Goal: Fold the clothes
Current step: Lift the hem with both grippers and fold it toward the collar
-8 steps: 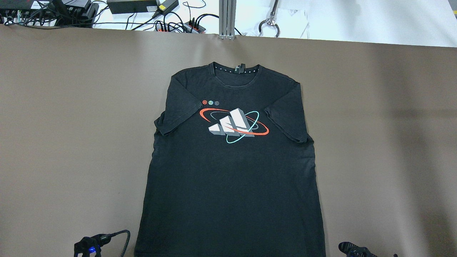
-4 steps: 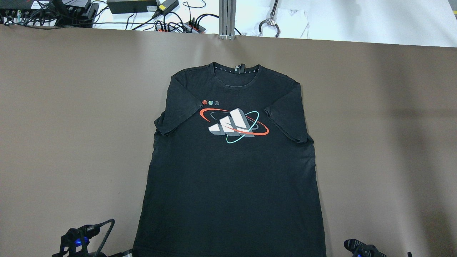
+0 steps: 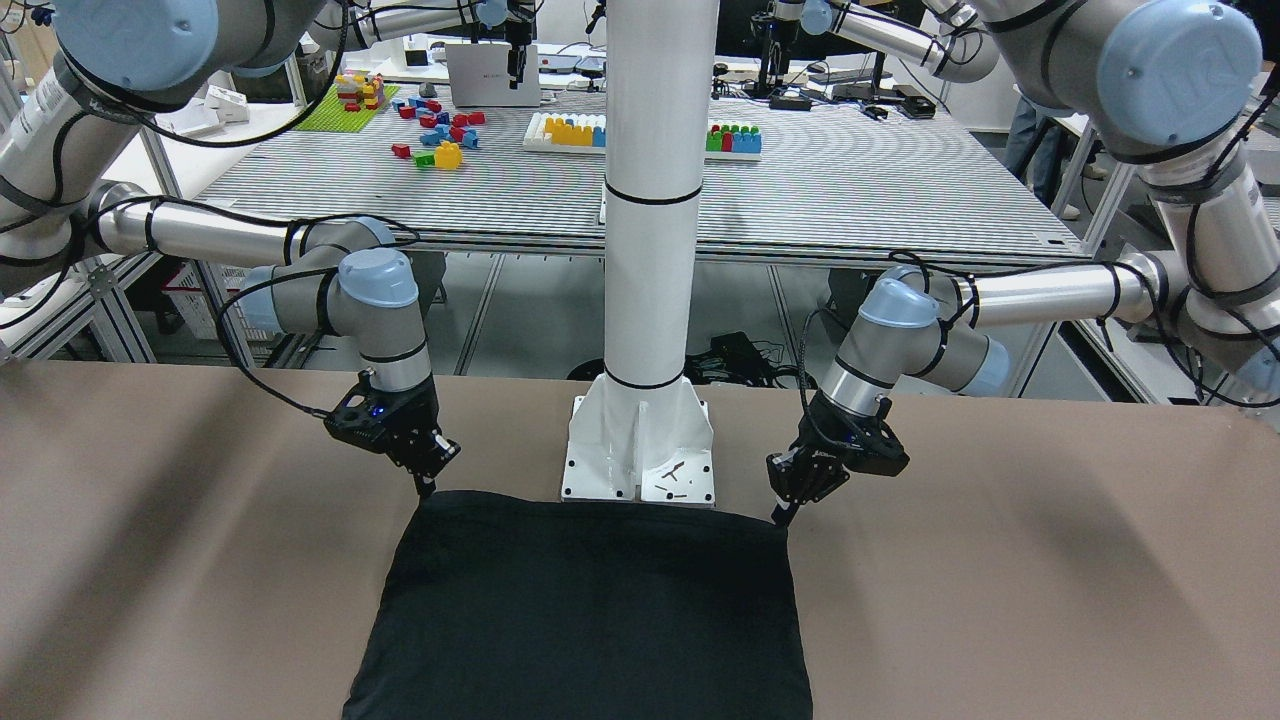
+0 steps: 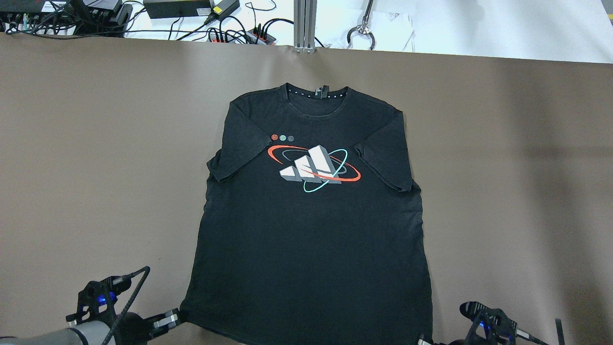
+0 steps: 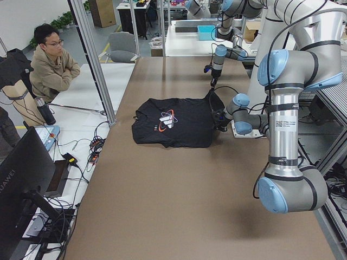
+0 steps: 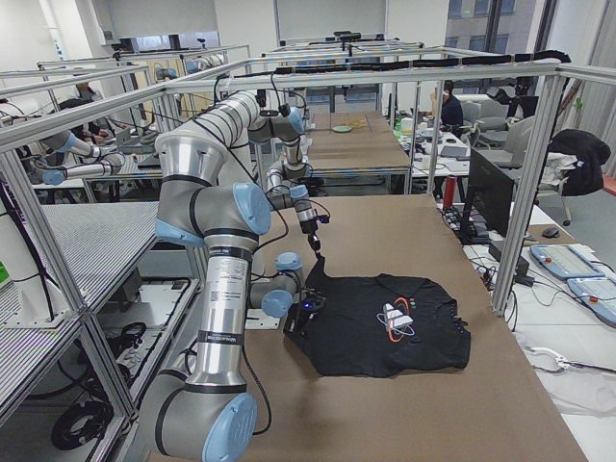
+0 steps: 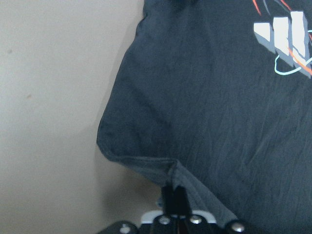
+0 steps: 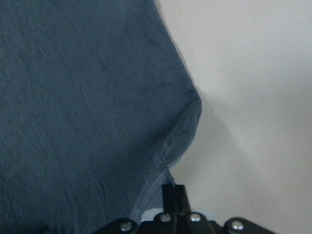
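Note:
The clothes are one black T-shirt point(image 4: 311, 230) with a white, red and teal chest print, face up on the brown table with its near hem end lifted into the air, collar far from me. My left gripper point(image 4: 178, 316) is shut on the near hem corner on its side; in the left wrist view its fingertips point(image 7: 173, 195) pinch a raised fold of the hem. My right gripper point(image 4: 420, 341) is shut on the other near hem corner, whose fabric point(image 8: 180, 146) bunches up at the fingertips point(image 8: 173, 192). In the front-facing view both corners sit at the left gripper point(image 3: 783, 515) and the right gripper point(image 3: 425, 488).
The white pillar's base plate point(image 3: 640, 455) stands just behind the shirt's near hem, between the two arms. Cables and power strips point(image 4: 191, 14) and an aluminium post point(image 4: 304, 24) lie beyond the table's far edge. A person point(image 5: 51, 65) sits off the far side.
Both arms have come further into the overhead view. The shirt's near hem, earlier running off the bottom edge, has drawn up into view with its corners pinched.

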`<state>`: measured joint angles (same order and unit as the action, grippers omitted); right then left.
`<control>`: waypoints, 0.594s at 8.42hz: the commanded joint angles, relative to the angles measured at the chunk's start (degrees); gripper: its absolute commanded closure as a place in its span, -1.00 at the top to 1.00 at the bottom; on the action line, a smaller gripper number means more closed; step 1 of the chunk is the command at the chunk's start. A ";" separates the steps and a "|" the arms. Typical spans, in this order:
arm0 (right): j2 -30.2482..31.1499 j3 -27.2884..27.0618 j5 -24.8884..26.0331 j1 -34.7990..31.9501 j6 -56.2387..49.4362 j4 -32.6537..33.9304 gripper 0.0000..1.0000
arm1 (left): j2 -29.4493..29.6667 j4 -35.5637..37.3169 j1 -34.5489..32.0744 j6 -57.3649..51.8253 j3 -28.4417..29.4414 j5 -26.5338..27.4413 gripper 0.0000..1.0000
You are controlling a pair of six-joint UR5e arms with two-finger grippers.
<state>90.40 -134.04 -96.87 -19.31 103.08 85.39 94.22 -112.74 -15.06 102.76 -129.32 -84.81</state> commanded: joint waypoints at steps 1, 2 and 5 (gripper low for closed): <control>-14.25 9.82 -14.89 -21.59 -16.63 9.94 -1.00 | 10.52 8.59 -16.61 -8.69 4.84 -13.51 -1.00; -15.16 11.07 -16.14 -25.39 -19.73 10.93 -1.00 | 12.72 8.59 -20.40 -11.16 8.70 -15.54 -1.00; -20.76 18.87 -16.33 -34.63 -28.09 11.03 -1.00 | 13.98 8.50 -27.89 -13.99 11.64 -20.03 -1.00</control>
<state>74.08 -120.63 -112.69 -47.84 80.04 96.08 107.31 -104.45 -38.06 90.43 -119.19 -101.52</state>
